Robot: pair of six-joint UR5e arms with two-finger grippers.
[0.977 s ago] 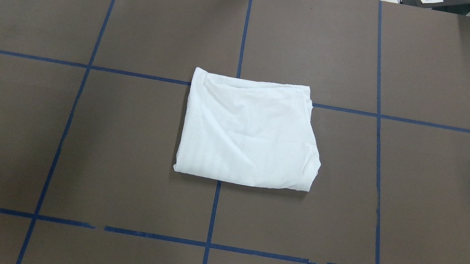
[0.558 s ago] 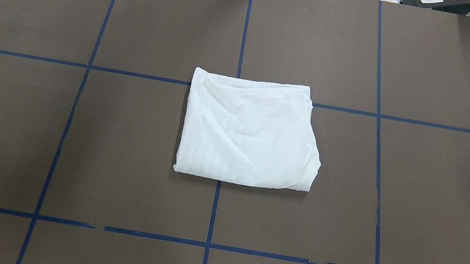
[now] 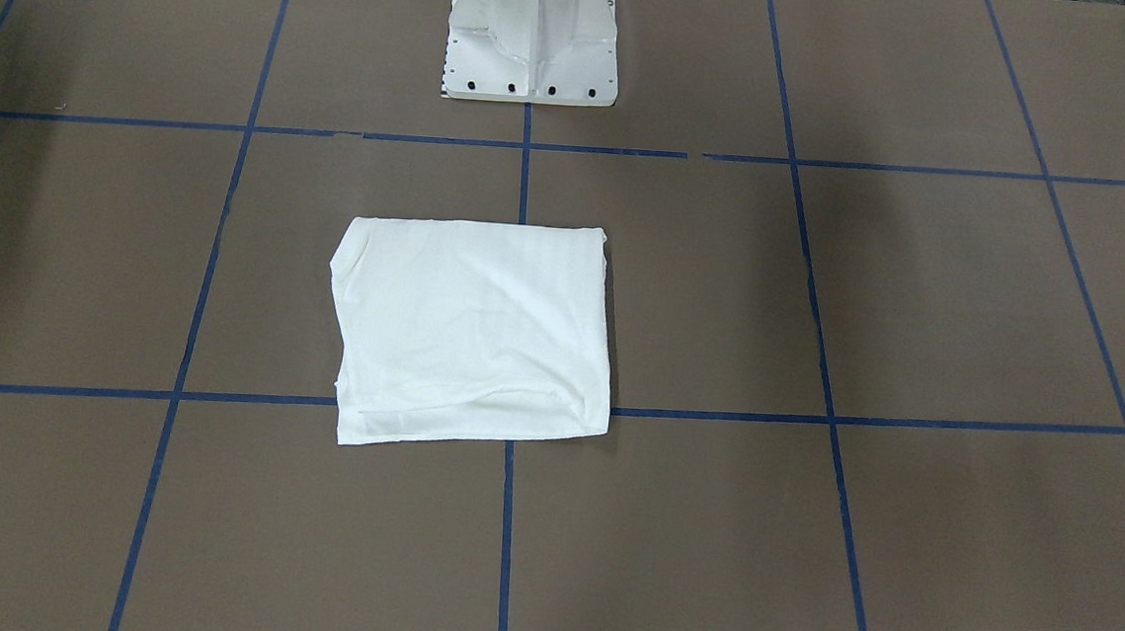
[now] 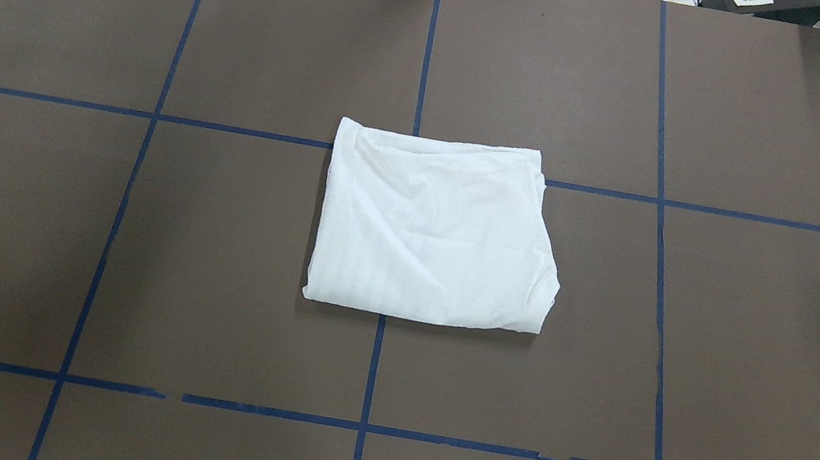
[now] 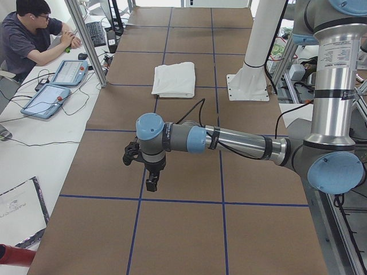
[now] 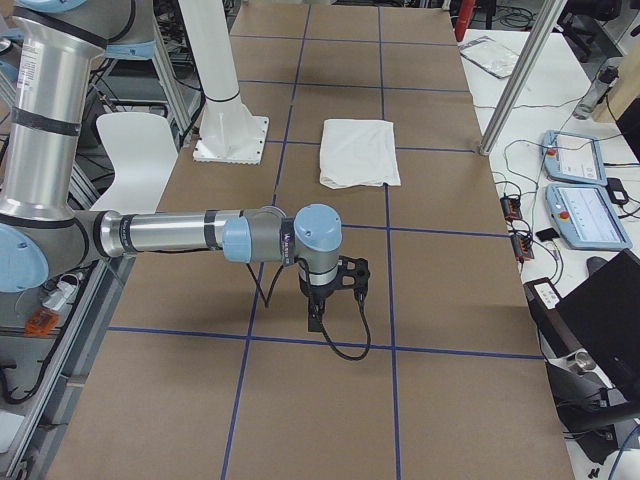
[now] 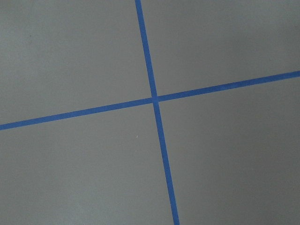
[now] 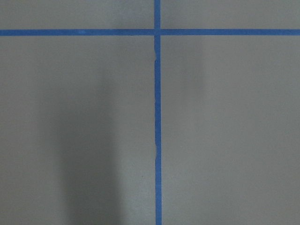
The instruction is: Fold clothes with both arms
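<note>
My brown table [image 4: 770,365], gridded in blue tape, looks as it did a second ago. My grey-silver jointed left arm [image 5: 241,143] reaches out at 9 o'clock of the shirt, my matching right arm [image 6: 170,233] at 3 o'clock, both well apart from it. The folded white cloth T-shirt [image 4: 434,234] has not shifted from the table's centre. My black left pincer [image 5: 150,183] and black right pincer [image 6: 315,320] are both open.

The table [image 4: 770,365] is covered by a brown sheet marked into squares by blue tape lines [image 4: 425,437]; the white pedestal base [image 3: 531,56] stands at its robot-side edge; out from the base and apart from it, a folded white T-shirt [image 4: 434,234] lies flat over a tape crossing.
</note>
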